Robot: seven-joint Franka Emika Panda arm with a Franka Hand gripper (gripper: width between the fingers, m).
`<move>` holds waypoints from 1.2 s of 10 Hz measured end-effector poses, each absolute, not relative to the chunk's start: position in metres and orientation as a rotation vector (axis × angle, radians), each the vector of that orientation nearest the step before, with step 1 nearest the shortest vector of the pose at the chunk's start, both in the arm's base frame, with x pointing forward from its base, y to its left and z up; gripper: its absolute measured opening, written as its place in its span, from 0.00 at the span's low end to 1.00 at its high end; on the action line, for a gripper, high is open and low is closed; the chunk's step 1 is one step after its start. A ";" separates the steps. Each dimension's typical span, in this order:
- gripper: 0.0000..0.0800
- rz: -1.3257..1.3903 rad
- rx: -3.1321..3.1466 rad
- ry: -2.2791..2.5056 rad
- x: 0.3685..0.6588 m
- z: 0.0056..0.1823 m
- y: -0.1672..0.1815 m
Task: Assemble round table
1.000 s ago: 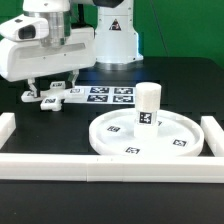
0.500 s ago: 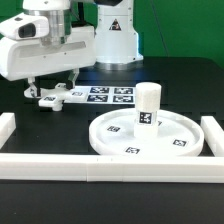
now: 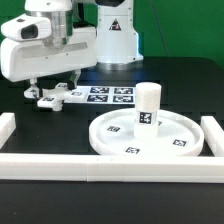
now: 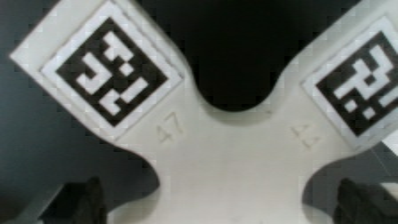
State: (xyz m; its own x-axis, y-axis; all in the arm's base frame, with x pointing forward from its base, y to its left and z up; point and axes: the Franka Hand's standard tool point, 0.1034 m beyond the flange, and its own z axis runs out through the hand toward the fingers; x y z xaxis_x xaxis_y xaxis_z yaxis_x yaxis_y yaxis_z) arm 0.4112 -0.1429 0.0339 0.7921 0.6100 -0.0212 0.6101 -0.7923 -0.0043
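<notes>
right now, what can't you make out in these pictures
cross-shaped piece: the wrist view's edges cut off its arms.
gripper: finger contact with that piece is too small in the exterior view and blurred in the wrist view.
post: its seating in the disc is too small in the exterior view.

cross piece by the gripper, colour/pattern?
White cross-shaped piece with black-and-white square tags on its arms; wrist view shows it best.

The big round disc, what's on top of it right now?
The short post stands upright near the middle of the disc. Its base hides the joint, so how it seats cannot be seen.
</notes>
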 end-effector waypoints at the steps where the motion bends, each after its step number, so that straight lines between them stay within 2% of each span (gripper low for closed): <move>1: 0.81 -0.039 2.973 1.012 0.410 0.032 -0.143; 10: 0.81 -0.075 2.989 1.000 0.402 0.021 -0.146; 11: 0.65 -0.074 2.988 0.999 0.402 0.022 -0.147; 12: 0.56 -0.072 2.989 0.995 0.403 0.022 -0.149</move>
State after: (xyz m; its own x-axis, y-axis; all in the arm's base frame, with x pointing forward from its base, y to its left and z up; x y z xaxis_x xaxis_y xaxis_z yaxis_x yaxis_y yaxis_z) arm 0.4030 -0.1487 0.0221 0.7996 0.5992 -0.0404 0.5988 -0.8006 -0.0232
